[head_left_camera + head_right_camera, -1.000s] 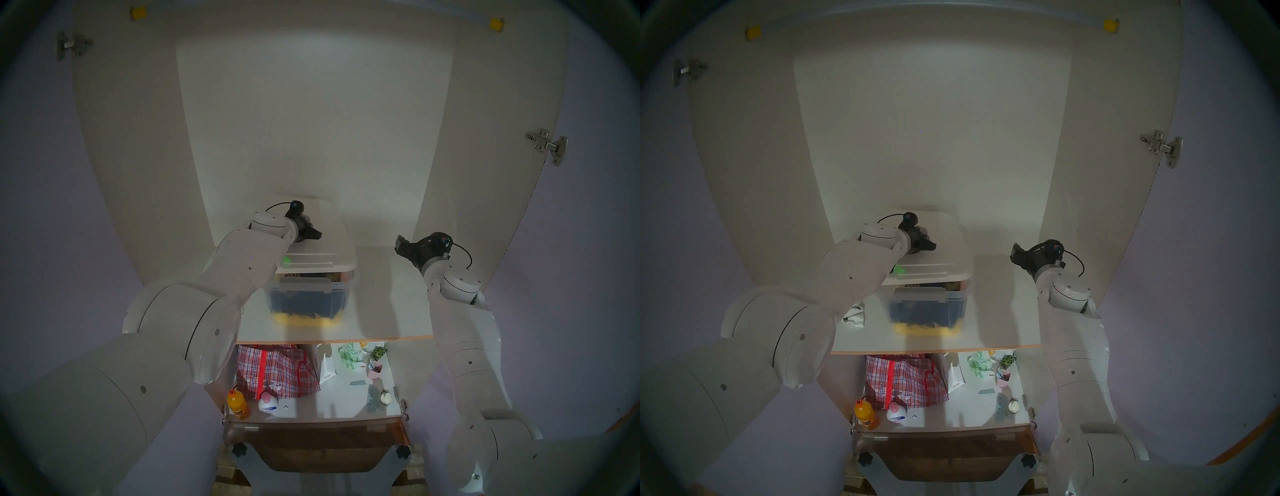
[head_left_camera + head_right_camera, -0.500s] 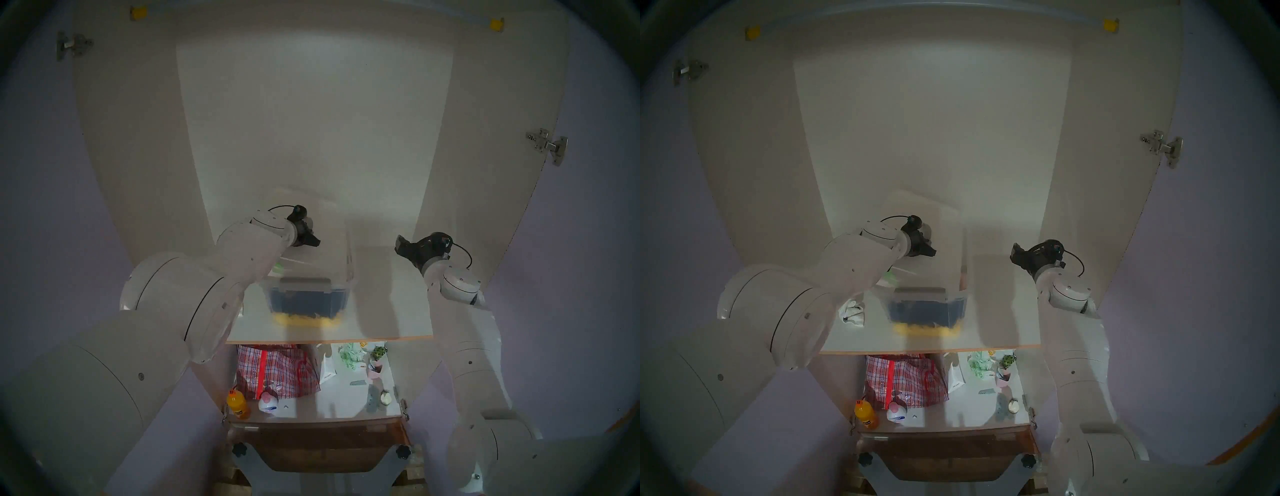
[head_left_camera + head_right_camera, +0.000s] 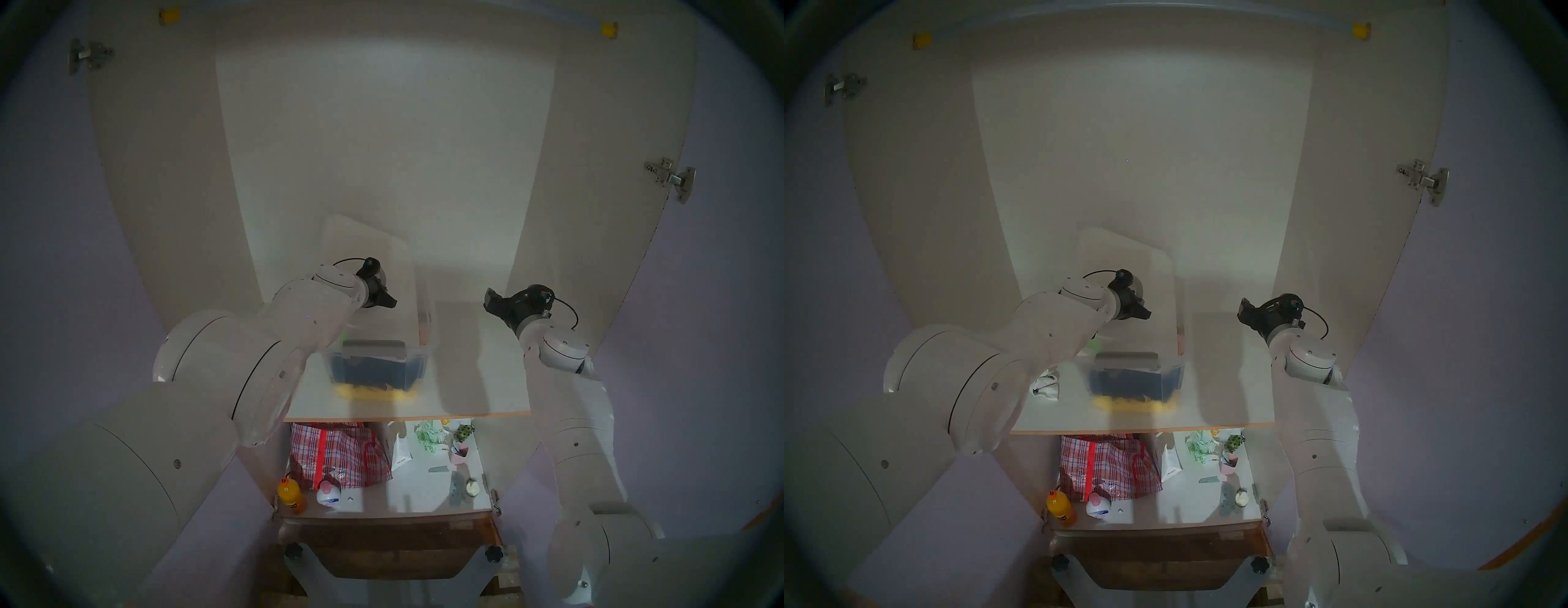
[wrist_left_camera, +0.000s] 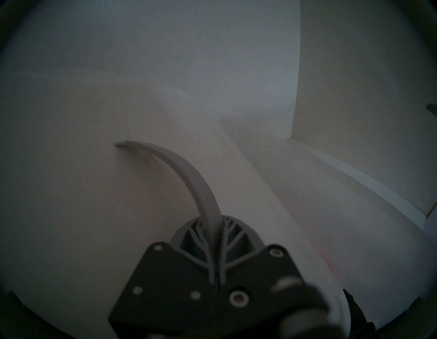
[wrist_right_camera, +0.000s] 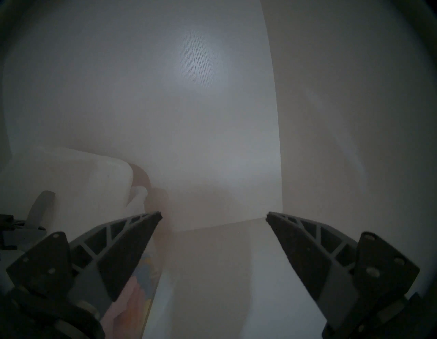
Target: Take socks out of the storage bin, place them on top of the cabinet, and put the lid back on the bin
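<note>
My left gripper (image 3: 388,299) is shut on the grey handle (image 4: 189,175) of the white lid (image 3: 365,246). It holds the lid steeply tilted over the clear storage bin (image 3: 377,369), left side raised and right edge low by the bin's right wall. Dark blue and yellow cloth shows through the bin. The bin stands on the cabinet's white shelf board (image 3: 466,382). The white socks (image 3: 1045,384) with black markings lie on the shelf left of the bin, partly hidden by my left arm. My right gripper (image 3: 490,301) is open and empty, right of the bin.
The cabinet's back and side panels close in the shelf. A lower shelf holds a red plaid bag (image 3: 339,454), an orange bottle (image 3: 290,494), a white and pink bottle (image 3: 329,494) and a pink cup (image 3: 460,452). Hinges (image 3: 670,178) sit on the open doors.
The lid lay nearly flat over the bin; my left gripper has tipped it up, left side rising, and moved slightly right. The right arm has not moved.
</note>
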You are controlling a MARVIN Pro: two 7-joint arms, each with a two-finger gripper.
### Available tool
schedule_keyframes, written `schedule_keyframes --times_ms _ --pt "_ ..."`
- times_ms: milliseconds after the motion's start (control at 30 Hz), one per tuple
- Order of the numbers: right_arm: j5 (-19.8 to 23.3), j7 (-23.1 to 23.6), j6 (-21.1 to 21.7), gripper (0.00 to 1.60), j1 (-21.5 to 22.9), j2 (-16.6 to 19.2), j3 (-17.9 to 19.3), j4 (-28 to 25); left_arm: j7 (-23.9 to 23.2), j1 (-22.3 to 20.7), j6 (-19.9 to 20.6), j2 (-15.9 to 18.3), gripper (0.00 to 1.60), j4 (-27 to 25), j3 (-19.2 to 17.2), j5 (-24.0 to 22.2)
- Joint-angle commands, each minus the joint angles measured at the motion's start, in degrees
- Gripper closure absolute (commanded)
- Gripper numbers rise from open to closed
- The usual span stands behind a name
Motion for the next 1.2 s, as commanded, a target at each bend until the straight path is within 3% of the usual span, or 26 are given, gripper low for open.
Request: schedule_keyframes --times_ms 0,400,733,1167 --pt "0.1 0.1 -0.7 0.00 1.5 -0.1 -0.2 -1.3 -0.3 -4.5 -0.5 0.3 1.60 -1.7 -0.3 -0.2" --pt "0.1 0.1 -0.7 0.00 1.5 -0.1 -0.2 -1.3 -5.3 -5.9 -0.8 2.5 1.60 -1.6 -5.5 -2.6" --pt "0.1 0.1 -0.8 0.00 1.5 -0.1 -0.2 -1.4 -13.6 -4.0 -0.3 2.6 1.60 0.3 -8.0 -3.6" --pt "0.1 0.1 -0.7 0.00 1.5 -0.1 -0.2 -1.3 -15.9 -5.7 -0.7 4.3 1.60 -0.5 -11.3 -4.7"
